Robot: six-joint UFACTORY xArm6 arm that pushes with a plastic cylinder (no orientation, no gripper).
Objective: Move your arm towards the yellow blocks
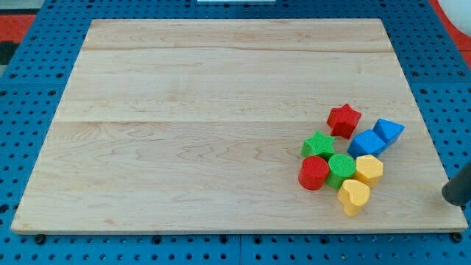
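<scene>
Two yellow blocks lie at the view's lower right: a yellow heart and a yellow hexagonal block just above it. They touch a cluster of other blocks. My tip is a dark rod end at the view's right edge, level with the yellow heart and well to its right, apart from every block.
The cluster holds a red star, a blue cube, a blue wedge block, a green star, a green cylinder and a red cylinder. The wooden board lies on a blue pegboard.
</scene>
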